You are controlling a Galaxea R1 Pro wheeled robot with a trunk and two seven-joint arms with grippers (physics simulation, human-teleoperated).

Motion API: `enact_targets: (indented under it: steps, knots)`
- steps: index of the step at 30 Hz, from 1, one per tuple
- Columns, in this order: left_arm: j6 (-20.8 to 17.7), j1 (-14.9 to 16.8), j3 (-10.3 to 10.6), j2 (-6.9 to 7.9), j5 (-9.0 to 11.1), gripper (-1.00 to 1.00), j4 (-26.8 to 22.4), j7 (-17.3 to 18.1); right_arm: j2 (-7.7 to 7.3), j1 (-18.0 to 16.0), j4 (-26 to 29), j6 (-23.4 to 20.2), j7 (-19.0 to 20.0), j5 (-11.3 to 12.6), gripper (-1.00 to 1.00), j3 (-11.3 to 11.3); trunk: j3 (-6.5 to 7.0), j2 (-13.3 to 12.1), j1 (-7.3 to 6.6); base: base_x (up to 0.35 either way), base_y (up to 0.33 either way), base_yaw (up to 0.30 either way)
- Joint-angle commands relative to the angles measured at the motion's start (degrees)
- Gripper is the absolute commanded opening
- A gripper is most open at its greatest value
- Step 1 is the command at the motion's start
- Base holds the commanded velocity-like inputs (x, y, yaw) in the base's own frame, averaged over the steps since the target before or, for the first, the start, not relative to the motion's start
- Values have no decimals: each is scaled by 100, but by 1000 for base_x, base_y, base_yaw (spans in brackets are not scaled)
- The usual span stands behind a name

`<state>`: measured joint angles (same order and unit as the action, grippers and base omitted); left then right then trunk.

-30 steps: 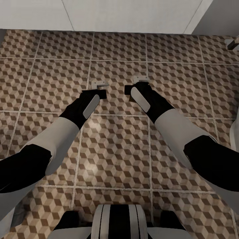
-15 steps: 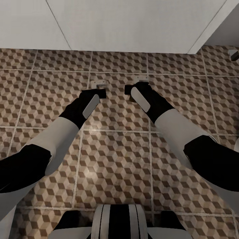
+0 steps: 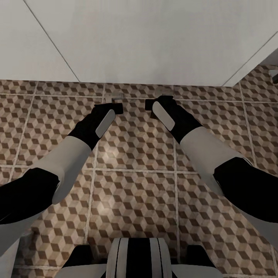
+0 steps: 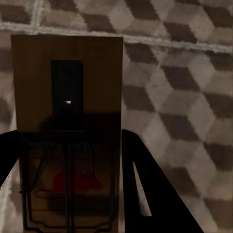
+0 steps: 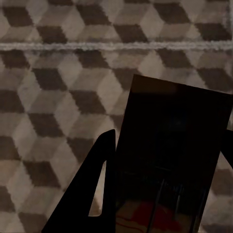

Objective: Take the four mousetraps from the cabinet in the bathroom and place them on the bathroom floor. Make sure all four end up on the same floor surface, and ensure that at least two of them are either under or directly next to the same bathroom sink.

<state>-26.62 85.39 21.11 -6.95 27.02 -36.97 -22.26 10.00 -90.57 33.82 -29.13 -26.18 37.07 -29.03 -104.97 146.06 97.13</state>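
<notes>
My left gripper (image 3: 117,105) is shut on a mousetrap (image 4: 68,82), a small wooden board with dark wire parts and a red mouse print, held between the black fingers (image 4: 145,179). My right gripper (image 3: 151,103) is shut on a second mousetrap (image 5: 174,121), which looks dark in shadow and shows a red spot near the fingers (image 5: 99,165). In the head view both grippers are held out side by side, low over the cube-patterned bathroom floor (image 3: 135,185). A pale end of the left gripper sticks out past the fingers.
A white cabinet (image 3: 146,38) rises just beyond the grippers and meets the floor in a straight line. It ends in a corner at the far right (image 3: 247,65), with a small dark object (image 3: 275,75) at the edge. My base (image 3: 137,258) sits below.
The whole view has shifted: the white cabinet takes up more of the picture and the floor tiles have slid toward me. Both arms and their grips look the same.
</notes>
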Motion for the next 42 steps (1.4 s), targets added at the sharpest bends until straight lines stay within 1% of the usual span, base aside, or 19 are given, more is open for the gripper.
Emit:
enact_targets:
  steps: [1,9,21,28,34,37,38,42]
  knots:
    - [-20,4,27,6,40,-100,-9,-57,0,-5,0,-7,-54,45,-100,-16,-3,1,1,113,0,0]
    - [-18,2,17,17,40,-100,-14,-93,0,-5,-114,-5,-54,50,-100,-16,-3,1,1,33,0,0]
    - [-20,4,10,18,40,-100,-31,-119,0,-5,-137,-5,-49,54,-100,-15,-3,1,1,4,0,0]
    - [-24,3,14,18,40,-100,-37,-134,0,-5,-139,-5,-46,54,-100,-15,-3,1,1,125,21,0]
    - [-19,2,8,18,40,-100,-36,-144,0,-5,-195,-3,-45,50,-100,-20,-3,1,1,29,5,0]
    - [62,2,6,18,40,-100,-37,-155,0,-5,-230,0,-47,47,-100,-21,-3,1,1,6,1,0]
    - [134,3,7,18,40,-100,-36,-185,0,-5,-238,2,-48,48,100,-19,-3,1,1,2,0,0]
    - [265,2,13,12,44,-100,-25,-381,0,-5,-249,3,-46,53,100,-16,-3,1,1,1,0,0]
